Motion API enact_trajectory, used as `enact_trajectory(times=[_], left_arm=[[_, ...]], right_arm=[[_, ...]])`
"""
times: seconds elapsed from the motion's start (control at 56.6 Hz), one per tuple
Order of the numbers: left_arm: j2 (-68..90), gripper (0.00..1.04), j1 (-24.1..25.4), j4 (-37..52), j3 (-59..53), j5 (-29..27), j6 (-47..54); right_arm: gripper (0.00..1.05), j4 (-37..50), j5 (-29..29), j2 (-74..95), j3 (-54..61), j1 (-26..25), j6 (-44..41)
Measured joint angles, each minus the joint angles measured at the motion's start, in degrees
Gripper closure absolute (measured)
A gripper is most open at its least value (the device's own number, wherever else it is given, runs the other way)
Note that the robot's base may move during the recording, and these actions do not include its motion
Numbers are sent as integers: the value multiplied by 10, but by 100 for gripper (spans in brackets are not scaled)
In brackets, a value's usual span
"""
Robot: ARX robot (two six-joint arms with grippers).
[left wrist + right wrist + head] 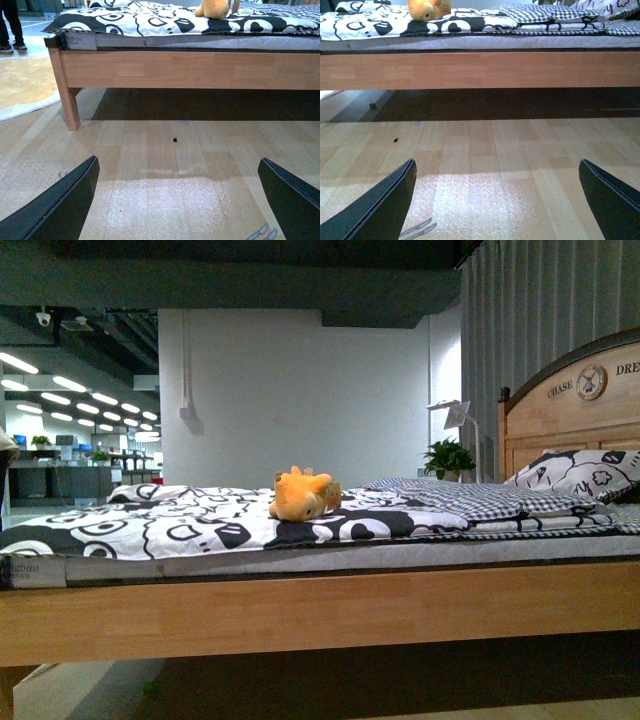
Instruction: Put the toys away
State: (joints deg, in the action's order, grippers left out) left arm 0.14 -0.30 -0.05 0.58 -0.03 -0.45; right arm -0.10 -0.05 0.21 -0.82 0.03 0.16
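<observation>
A yellow-orange plush toy lies on the bed's black-and-white duvet, near the middle of the mattress. The same toy shows at the edge of the left wrist view, and the toy also appears in the right wrist view. My left gripper is open, low over the wooden floor in front of the bed, with nothing between its fingers. Over the same floor my right gripper hangs open and empty. Neither arm shows in the front view.
A wooden bed rail runs across in front of me, with a bed leg at its left end. A headboard and pillows stand at the right. A person's legs stand on the floor at the far left.
</observation>
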Motion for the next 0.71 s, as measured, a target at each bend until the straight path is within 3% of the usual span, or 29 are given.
enact_trajectory(times=[0.707], left_arm=[[0, 6, 0, 0, 0, 0, 0]], right_arm=[[7, 0, 0, 0, 0, 0, 0]])
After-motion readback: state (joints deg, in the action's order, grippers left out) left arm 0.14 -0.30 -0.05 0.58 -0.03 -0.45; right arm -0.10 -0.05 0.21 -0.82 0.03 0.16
